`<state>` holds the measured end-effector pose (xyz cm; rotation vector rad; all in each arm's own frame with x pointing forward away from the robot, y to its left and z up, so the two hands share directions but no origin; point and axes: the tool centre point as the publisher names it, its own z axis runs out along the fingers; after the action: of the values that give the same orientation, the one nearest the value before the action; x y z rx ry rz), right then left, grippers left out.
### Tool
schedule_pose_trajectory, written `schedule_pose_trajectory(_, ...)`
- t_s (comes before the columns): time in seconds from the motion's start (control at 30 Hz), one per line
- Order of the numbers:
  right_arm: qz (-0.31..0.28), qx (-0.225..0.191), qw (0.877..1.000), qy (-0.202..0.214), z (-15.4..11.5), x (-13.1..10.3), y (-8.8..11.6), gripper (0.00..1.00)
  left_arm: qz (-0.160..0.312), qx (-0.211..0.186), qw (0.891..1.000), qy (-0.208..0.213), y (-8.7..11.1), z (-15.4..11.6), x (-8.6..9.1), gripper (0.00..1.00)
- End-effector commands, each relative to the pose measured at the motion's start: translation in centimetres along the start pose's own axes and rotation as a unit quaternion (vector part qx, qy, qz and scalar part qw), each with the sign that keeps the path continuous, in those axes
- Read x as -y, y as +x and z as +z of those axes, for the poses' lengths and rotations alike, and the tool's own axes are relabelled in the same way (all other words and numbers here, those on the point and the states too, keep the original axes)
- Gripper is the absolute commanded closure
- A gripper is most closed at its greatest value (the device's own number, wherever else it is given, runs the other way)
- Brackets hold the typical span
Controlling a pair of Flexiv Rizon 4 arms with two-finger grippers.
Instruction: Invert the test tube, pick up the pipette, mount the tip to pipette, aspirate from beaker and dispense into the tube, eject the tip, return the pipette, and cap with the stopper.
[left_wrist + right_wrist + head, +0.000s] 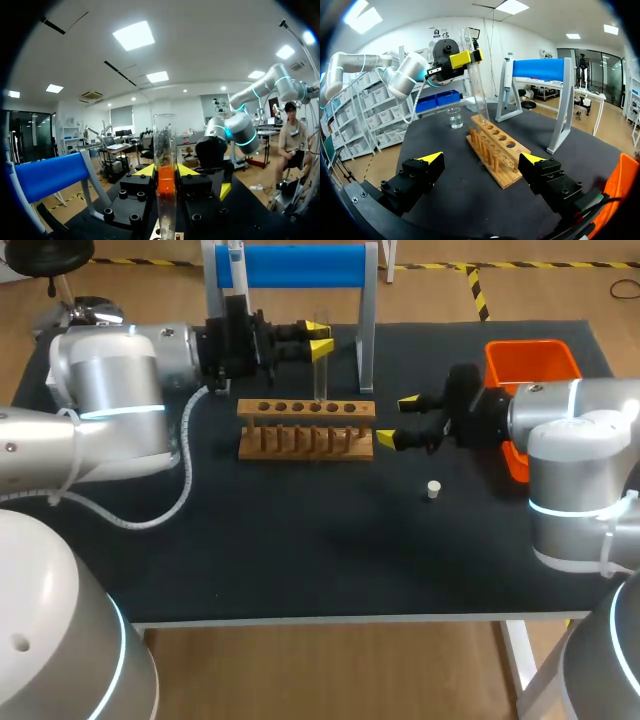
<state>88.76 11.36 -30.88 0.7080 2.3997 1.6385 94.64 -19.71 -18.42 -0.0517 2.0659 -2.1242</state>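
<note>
My left gripper is closed on the test tube. Its two yellow-tipped fingers press the glass from either side, a little above the tube's middle. In the left wrist view the tube stands upright between the tips with its rim on top. Its lower end reaches one of the holes in the top of the wooden rack; I cannot tell whether it sits in the hole or just above it.

My right gripper holds nothing. Its fingers are spread wide and tilted slightly downward, just beside the rack's right end. In the right wrist view the rack lies ahead of them and runs away towards the tube.

The table has a dark top. The small pale stopper stands on it alone, in front of my right gripper and apart from the rack. The orange bin sits at the far right, behind my right wrist. The blue stand rises behind the rack, and the pipette hangs upright at one end of it. The beaker stands on the table beyond the rack's far end, near the stand.

My left arm comes in from the left and lies roughly level over the table, wrist pointing right at the tube. My right arm comes in from the right, its wrist turned left towards the rack.
</note>
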Motion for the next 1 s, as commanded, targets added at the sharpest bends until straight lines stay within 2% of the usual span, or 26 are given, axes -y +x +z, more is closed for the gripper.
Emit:
schedule_pose_trajectory(0.03,0.000,0.000,1.000,0.002,-0.1,0.0,0.0,0.00,-0.003,-0.003,1.000,-0.002,-0.7,0.3,-0.3,1.00)
schedule_pose_trajectory(0.67,0.000,0.000,1.000,0.002,-0.1,0.0,0.0,0.00,-0.014,-0.008,1.000,-0.013,-2.6,0.2,-1.0,1.00)
schedule_pose_trajectory(1.0,0.000,0.000,1.000,0.002,-0.1,0.0,0.0,0.00,-0.014,-0.016,1.000,-0.014,-2.9,0.2,-1.1,1.00)
